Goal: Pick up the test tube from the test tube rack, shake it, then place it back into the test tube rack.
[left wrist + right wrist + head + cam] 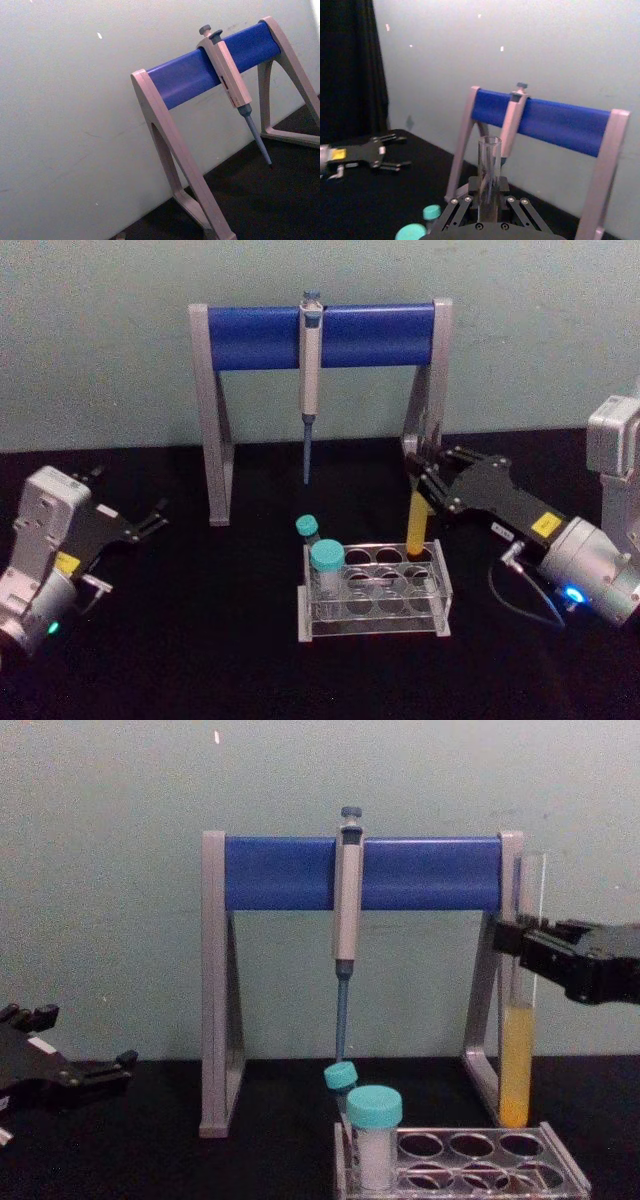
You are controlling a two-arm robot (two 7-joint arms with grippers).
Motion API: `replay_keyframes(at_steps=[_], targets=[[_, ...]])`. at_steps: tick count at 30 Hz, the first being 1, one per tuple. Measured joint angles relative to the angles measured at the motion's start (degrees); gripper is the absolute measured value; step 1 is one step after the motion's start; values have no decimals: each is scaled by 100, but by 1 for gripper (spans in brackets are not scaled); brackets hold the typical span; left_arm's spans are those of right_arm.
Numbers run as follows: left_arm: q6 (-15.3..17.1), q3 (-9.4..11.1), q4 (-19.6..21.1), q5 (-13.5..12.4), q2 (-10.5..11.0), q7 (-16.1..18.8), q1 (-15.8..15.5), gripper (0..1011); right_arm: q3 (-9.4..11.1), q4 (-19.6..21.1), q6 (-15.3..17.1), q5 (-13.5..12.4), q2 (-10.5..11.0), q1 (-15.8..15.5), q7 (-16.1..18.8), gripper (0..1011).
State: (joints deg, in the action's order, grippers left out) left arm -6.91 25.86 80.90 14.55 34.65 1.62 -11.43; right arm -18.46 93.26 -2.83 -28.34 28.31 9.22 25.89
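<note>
The right end effector point(520, 944) is gripping the clear test tube point(516, 1060), with yellow liquid sitting below its fingers. The left end effector point(150, 522) is lying released.

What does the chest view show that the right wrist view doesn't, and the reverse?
Chest view: yellow liquid low in the test tube, and the test tube rack. Right wrist view: a black curtain beside the wall. Both: the right gripper shut on the tube, the open left gripper parked at the left, pipette stand, pipette, teal-capped vials.
</note>
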Motion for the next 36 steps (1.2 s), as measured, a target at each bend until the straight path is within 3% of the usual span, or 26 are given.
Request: replay_keyframes(at_steps=[8, 18, 24, 36], targets=[[0, 0, 0, 0, 0, 0, 0, 1001, -118, 67, 87, -210, -4, -33, 309, 223], [0, 0, 0, 0, 0, 0, 0, 1001, -365, -474, -62, -317, -319, 460, 465, 223], [0, 0, 0, 0, 0, 0, 0, 1001, -377, -658, -109, -284, -394, 627, 381, 223], [0, 0, 0, 0, 0, 0, 0, 1001, -312, -664, -118, -236, -376, 616, 276, 223]])
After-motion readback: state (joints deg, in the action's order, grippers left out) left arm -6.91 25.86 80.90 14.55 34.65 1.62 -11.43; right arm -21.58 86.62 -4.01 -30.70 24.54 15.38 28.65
